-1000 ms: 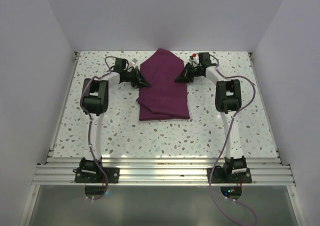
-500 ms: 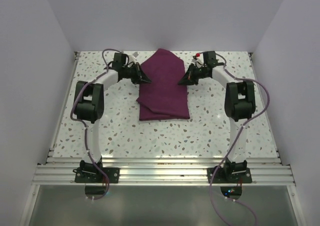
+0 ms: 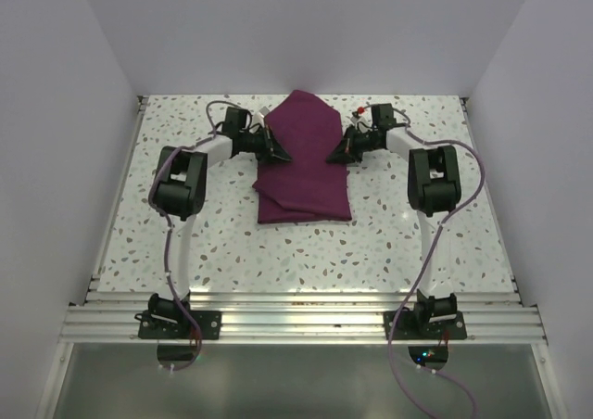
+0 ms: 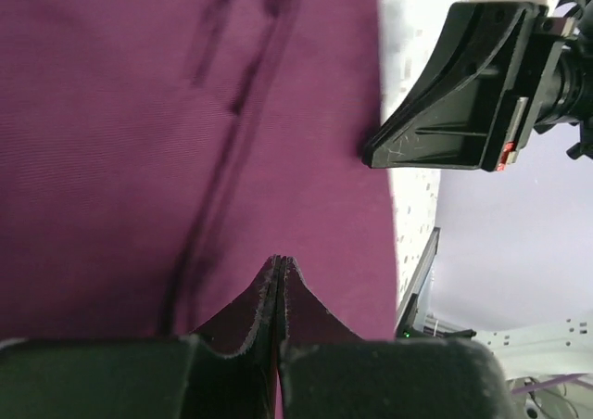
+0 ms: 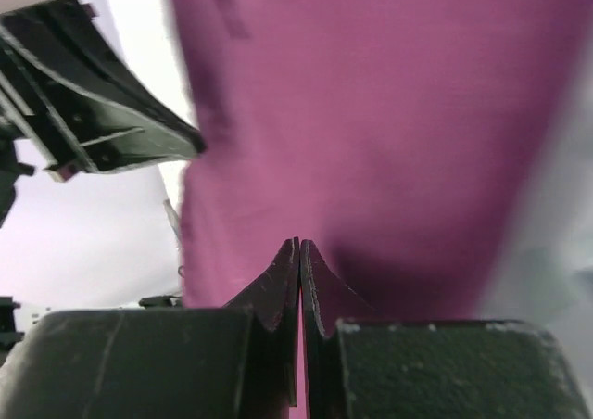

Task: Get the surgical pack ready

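Speckled table point(image 3: 185, 243) holds purple cloth point(image 3: 304, 173) lengthwise near-to-far, left end effector point(image 3: 276, 153) and right end effector point(image 3: 334, 156) closed over its edges.

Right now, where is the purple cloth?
In the top view, the cloth lies folded at the far middle of the table, between the left gripper and the right gripper.

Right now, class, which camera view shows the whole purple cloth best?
The top view: it shows the folded purple cloth whole on the table, with nearly all its outline. The left and right wrist views each show only a close patch, its outline cut off.
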Robot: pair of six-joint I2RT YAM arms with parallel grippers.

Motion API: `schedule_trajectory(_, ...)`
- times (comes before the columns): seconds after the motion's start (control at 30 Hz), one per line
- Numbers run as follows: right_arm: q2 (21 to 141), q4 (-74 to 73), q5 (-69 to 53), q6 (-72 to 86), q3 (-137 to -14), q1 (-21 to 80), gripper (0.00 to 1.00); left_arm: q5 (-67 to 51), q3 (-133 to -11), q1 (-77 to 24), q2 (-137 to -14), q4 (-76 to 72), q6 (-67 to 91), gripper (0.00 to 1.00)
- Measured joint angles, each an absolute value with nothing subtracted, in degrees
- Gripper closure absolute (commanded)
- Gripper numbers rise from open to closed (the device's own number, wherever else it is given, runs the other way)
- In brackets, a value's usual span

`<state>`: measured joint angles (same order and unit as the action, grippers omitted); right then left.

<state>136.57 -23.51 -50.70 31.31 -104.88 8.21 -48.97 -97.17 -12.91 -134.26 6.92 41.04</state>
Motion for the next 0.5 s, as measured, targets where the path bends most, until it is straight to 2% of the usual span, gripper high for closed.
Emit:
schedule_trajectory(0.2, 140.6, -22.5, -52.1, 32.1, -103.4, 7.2, 1.00, -50.8, -98.9, -11.1, -139.7, 8.8, 40.8, 1.00)
schedule_trajectory(0.5, 141.3, -23.1, -51.5, 32.4, -110.0, 7.0, 1.00, -48.1, -102.7, -10.5, -138.7, 13.8, 37.8, 1.00)
